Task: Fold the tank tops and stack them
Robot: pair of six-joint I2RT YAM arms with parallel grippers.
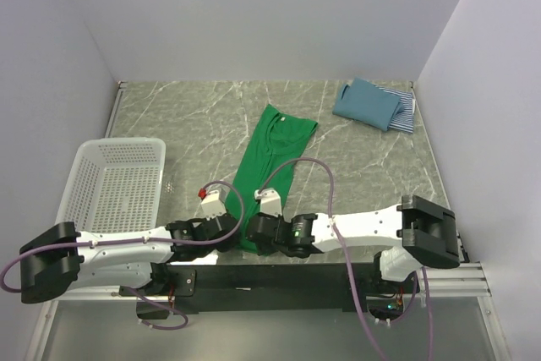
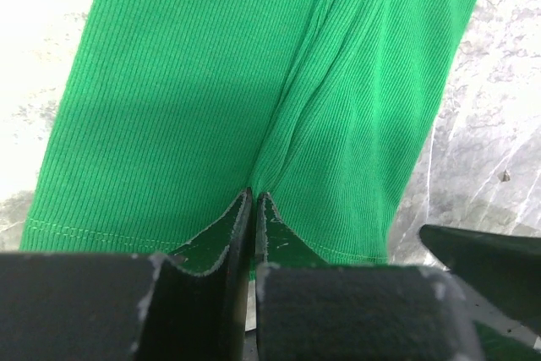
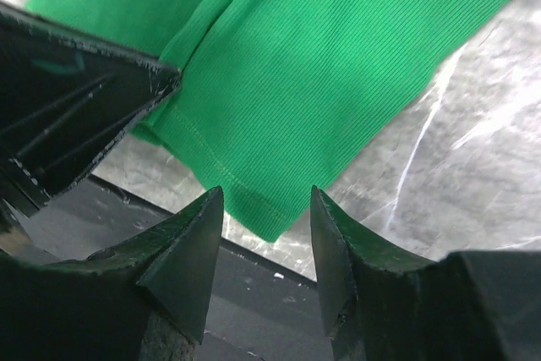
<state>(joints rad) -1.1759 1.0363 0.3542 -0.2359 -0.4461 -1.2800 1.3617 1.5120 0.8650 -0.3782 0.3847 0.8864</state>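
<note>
You see the green tank top laid lengthwise on the counter, its hem at the near edge. The left end effector is clamped on that hem, with its fingers together on a pinch of fabric. The right end effector stands apart, with one hem corner between its fingers. The teal tank top lies folded on the striped tank top in the far right corner.
</note>
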